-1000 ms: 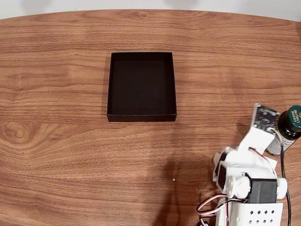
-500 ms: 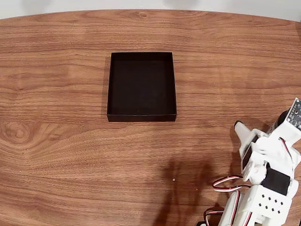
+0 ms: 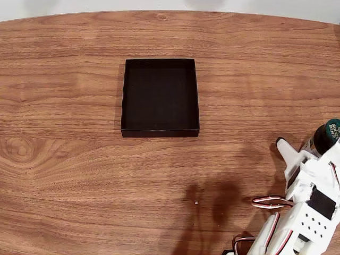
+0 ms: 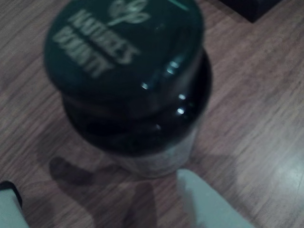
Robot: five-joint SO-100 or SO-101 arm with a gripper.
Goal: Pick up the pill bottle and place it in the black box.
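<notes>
The pill bottle (image 3: 325,137) stands upright on the wooden table (image 3: 79,175) at the far right edge of the fixed view, well apart from the black box (image 3: 160,97), which sits open in the middle. The white arm is right up beside the bottle, and the gripper (image 4: 118,202) is spread wide. In the wrist view its two fingers (image 4: 209,204) poke in at the bottom on either side of the bottle's base, with the printed dark green cap (image 4: 126,45) looming large and blurred.

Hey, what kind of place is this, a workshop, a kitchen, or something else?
Probably a hobby or lab tabletop setup, not a kitchen: a bare wood-grain table, a small white 3D-printed arm with loose servo wires, and staged props, a black box and pill bottle.
</notes>
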